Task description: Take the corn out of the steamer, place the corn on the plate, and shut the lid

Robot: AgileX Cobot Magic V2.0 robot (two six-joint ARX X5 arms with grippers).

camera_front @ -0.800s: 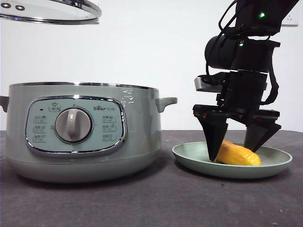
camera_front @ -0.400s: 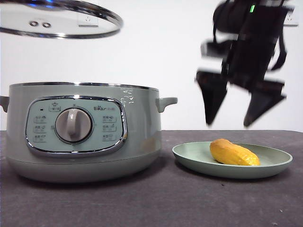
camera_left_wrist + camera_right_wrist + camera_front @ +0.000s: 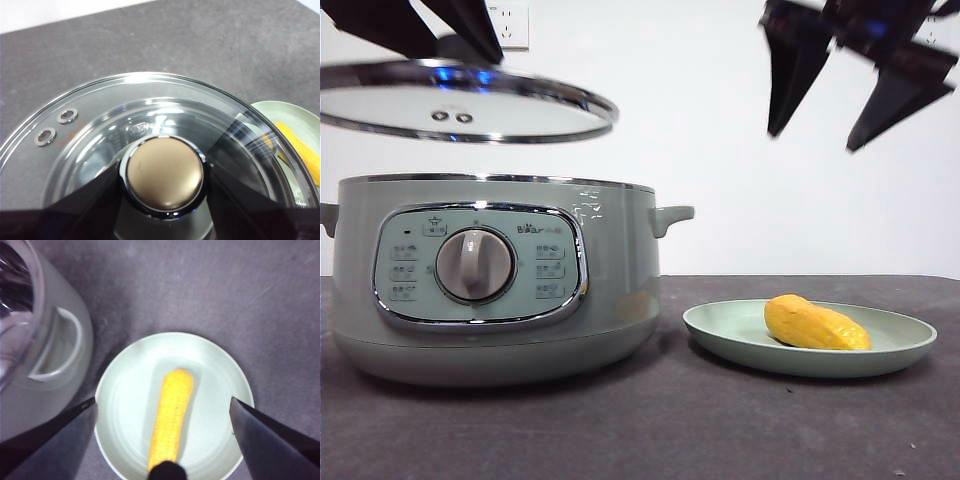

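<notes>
Nearest the front camera lay the dark grey desk [image 3: 650, 430], and on it, at the left, stood the steamer [image 3: 490, 280], its control panel and dial facing the viewer and its chrome rim uncovered. To its right, near but apart from it, sat the plate [image 3: 720, 335], and the corn [image 3: 815, 323] lay on its side in the plate, touching nothing else; the right wrist view showed the corn [image 3: 170, 425] stretched along the middle of the plate [image 3: 125, 390], with the steamer's side handle [image 3: 60, 347] just beyond the plate's rim. Above the steamer, clear of its rim and nearly level, hung the lid [image 3: 465, 103], reaching not quite as far right as the pot. The left gripper [image 3: 165, 175] had hold of it from above: its fingers [image 3: 95, 200] were closed on either side of the knob [image 3: 165, 172], pressed against it, and through the glass the left wrist view showed part of the plate and the corn [image 3: 300, 150]. In the front view the same fingers [image 3: 470, 20] appeared as dark wedges at the top left over the lid. High at the right, well above the plate, the right gripper [image 3: 825, 120] hung empty, its fingers [image 3: 790, 75] spread wide apart and blurred. Farthest back rose a plain white wall [image 3: 700, 140].
</notes>
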